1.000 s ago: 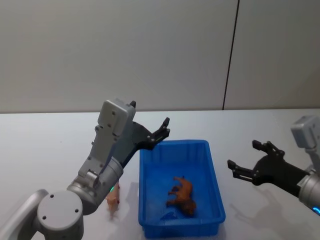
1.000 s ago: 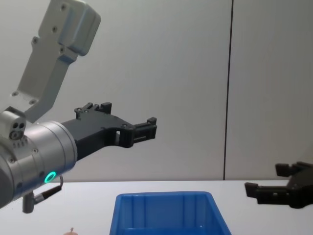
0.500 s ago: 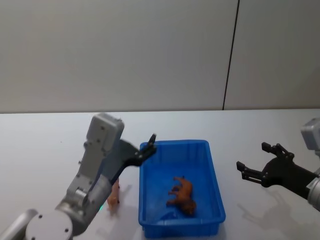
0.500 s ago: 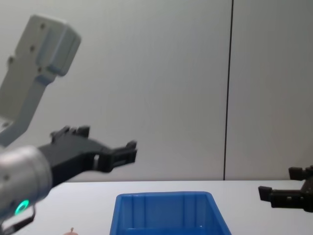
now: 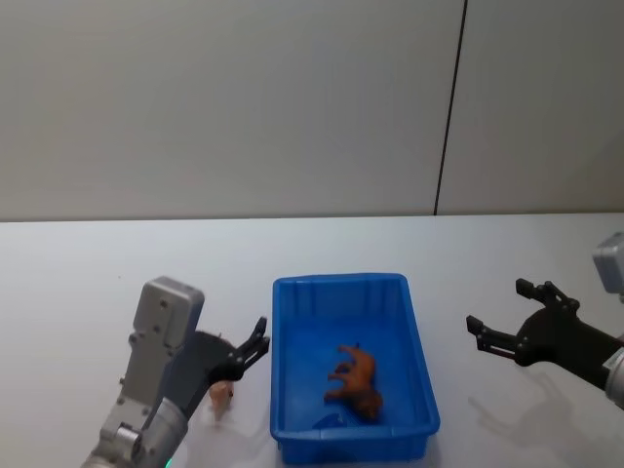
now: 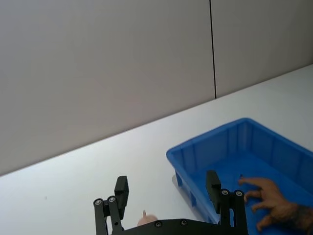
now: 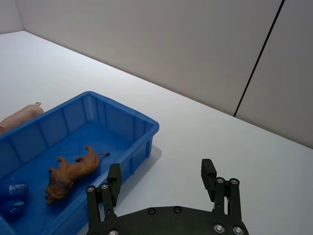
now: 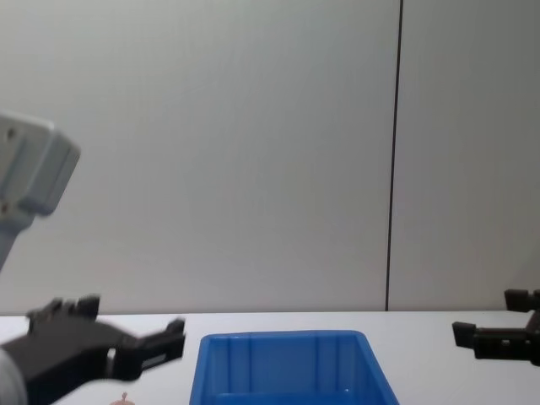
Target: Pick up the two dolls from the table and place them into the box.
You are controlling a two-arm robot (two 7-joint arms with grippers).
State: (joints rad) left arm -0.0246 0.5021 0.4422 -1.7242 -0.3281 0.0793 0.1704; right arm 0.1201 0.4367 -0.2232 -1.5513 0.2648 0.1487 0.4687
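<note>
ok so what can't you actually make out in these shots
- Pink doll: head view, partly under the left gripper; chest view, cut by the bottom edge; right wrist view, behind the box wall. Its shape is unclear.
- Small blue item in the box: right wrist view, cut by the picture's edge, print too small to read.
- Brown doll: left wrist view, cut by the picture's edge.

Head cam high, chest cam low, both fwd; wrist cams close; box point(image 5: 339, 282) shared
</note>
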